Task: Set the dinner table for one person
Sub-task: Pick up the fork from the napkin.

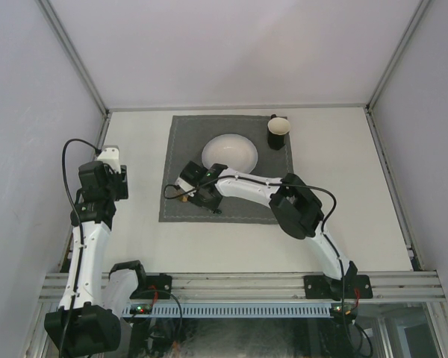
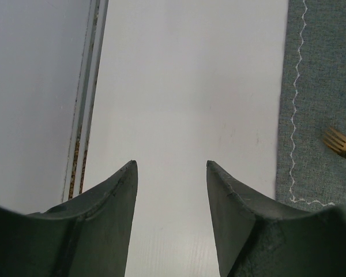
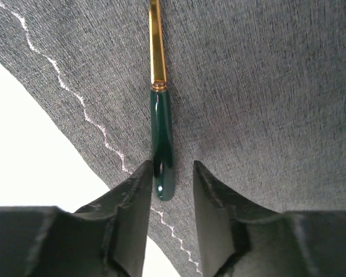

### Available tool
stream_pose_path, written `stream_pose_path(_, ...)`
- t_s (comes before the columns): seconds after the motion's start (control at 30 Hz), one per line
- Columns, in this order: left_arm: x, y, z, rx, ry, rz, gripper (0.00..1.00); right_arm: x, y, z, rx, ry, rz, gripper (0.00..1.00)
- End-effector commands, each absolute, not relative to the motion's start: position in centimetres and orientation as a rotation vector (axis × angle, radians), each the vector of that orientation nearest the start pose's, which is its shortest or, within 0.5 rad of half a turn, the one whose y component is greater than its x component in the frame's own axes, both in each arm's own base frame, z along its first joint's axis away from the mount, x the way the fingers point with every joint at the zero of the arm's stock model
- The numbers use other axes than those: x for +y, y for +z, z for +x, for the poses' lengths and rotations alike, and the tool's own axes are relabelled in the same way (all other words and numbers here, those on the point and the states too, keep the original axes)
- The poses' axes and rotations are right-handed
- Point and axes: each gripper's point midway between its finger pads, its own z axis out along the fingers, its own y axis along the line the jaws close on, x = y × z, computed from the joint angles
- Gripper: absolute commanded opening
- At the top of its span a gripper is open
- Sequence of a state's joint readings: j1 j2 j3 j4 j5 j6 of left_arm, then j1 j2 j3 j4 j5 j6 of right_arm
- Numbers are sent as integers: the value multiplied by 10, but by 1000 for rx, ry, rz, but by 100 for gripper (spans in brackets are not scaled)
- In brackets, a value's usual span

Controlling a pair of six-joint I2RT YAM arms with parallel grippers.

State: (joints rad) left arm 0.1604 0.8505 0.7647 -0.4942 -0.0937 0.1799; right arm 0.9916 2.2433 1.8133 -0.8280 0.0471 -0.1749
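The right gripper's (image 3: pixel 172 167) two fingers are standing narrowly apart around one fork's (image 3: pixel 161 124) green handle on one grey mat (image 3: pixel 265 115) bearing one bowl (image 1: pixel 229 153) and one cup (image 1: pixel 278 130), while the left gripper (image 2: pixel 170 167) is hanging wide, empty, over the underlying dinner table (image 2: pixel 184 86)

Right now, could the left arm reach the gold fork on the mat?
Probably yes: the fork lies near the open left gripper across bare table, though the right gripper straddles its handle.
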Motion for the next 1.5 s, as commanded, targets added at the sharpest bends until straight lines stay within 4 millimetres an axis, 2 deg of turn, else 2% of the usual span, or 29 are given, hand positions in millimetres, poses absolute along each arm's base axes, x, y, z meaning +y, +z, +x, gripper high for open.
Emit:
stream_pose_path(0.0, 69, 179, 277, 2143, 292, -17, 55, 388, 53, 274, 2304, 123, -1502, 30)
stream_pose_path(0.2, 68, 179, 275, 2142, 292, -13, 55, 388, 55, 271, 2311, 133, -1507, 26)
stream_pose_path(0.5, 68, 179, 276, 2142, 291, -13, 55, 383, 51, 266, 2331, 124, -1526, 30)
stream_pose_path(0.57, 68, 179, 276, 2141, 290, -13, 55, 383, 47, 264, 2335, 133, -1530, 23)
stream_pose_path(0.63, 68, 180, 276, 2140, 289, -11, 55, 383, 45, 263, 2341, 148, -1529, 4)
stream_pose_path(0.67, 68, 180, 276, 2140, 289, -12, 55, 384, 45, 263, 2343, 151, -1530, 0)
stream_pose_path(0.77, 68, 180, 276, 2141, 287, -12, 55, 386, 48, 263, 2338, 161, -1527, 0)
stream_pose_path(0.87, 68, 179, 276, 2144, 287, -11, 55, 390, 59, 267, 2316, 173, -1506, 0)
stream_pose_path(0.97, 68, 178, 276, 2148, 286, -12, 55, 399, 81, 273, 2297, 219, -1459, 0)
stream_pose_path(1.1, 68, 178, 277, 2150, 284, -11, 55, 420, 114, 281, 2263, 301, -1372, 0)
stream_pose_path(1.23, 68, 178, 277, 2149, 288, -13, 55, 439, 135, 291, 2267, 359, -1284, 0)
stream_pose_path(1.37, 70, 179, 276, 2146, 298, -19, 55, 456, 145, 304, 2271, 404, -1189, 0)
stream_pose_path(1.47, 70, 180, 275, 2141, 302, -19, 55, 463, 144, 318, 2275, 368, -1088, 0)
